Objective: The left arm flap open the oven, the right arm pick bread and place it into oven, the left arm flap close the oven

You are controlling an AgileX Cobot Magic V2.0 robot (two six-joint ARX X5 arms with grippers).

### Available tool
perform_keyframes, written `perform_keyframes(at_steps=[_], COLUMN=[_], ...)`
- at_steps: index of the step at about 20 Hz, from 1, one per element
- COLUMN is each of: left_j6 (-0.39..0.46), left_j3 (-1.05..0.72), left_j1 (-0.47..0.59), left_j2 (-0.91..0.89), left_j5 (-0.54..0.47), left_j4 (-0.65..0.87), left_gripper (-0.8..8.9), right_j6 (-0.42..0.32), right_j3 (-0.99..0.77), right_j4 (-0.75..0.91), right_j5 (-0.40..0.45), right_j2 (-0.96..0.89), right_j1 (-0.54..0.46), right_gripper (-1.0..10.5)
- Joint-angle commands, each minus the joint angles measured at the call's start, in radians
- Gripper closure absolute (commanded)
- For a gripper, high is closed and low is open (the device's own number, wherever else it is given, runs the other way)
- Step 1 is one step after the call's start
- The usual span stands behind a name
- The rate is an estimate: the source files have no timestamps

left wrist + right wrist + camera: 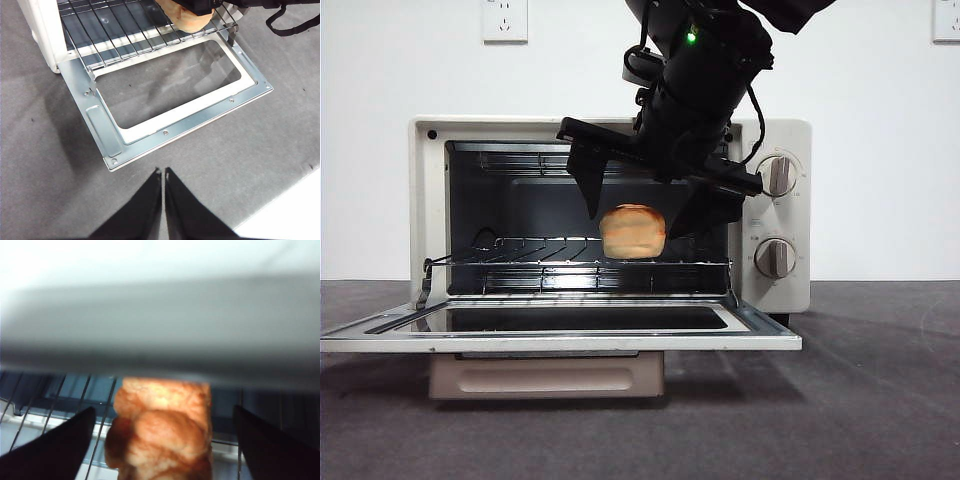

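The cream-white oven (428, 200) stands with its door (560, 340) flapped down flat. The golden bread (632, 235) rests on the wire rack (520, 262) inside, right of the middle. My right gripper (638, 218) reaches in at the oven's mouth with its jaws open wide on either side of the bread and apart from it. The right wrist view shows the bread (162, 435) between the spread fingers (60, 445). My left gripper (163, 172) is shut and empty above the table in front of the lowered door (105, 130). The bread (187, 21) also shows in the left wrist view.
Two round knobs (777, 175) sit on the oven's right panel. The oven's upper edge (160, 325) is a blurred band close over the right gripper. Grey table (880, 400) surrounds the oven. Wall sockets (505, 18) are behind.
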Motion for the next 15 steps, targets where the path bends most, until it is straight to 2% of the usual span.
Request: perform_keyframes(at_steps=[1, 5, 7, 9, 12, 15], left_j6=[-0.005, -0.004, 0.000, 0.002, 0.002, 0.001], left_j3=[0.005, 0.005, 0.005, 0.005, 0.005, 0.005], left_j1=[-0.003, -0.003, -0.003, -0.003, -0.003, -0.003], left_j2=[0.002, 0.002, 0.002, 0.002, 0.002, 0.002], left_j5=[-0.003, -0.003, -0.003, -0.003, -0.003, -0.003], left_j4=[0.008, 0.009, 0.010, 0.011, 0.012, 0.013], left_gripper=[7.98, 7.98, 7.98, 7.98, 7.98, 7.98], right_j6=[0.007, -0.007, -0.041, -0.095, -0.215, -0.328], right_j3=[0.018, 0.018, 0.018, 0.018, 0.018, 0.018], right_j4=[0.005, -0.050, -0.112, -0.174, -0.274, -0.404], right_j5=[-0.003, -0.003, -0.024, -0.064, -0.154, -0.206], right_j2=[-0.005, -0.090, -0.157, -0.229, -0.358, -0.492], right_j1=[0.013, 0.025, 0.036, 0.048, 0.053, 0.043], right_gripper=[4.9, 4.9, 4.9, 4.9, 4.9, 4.9])
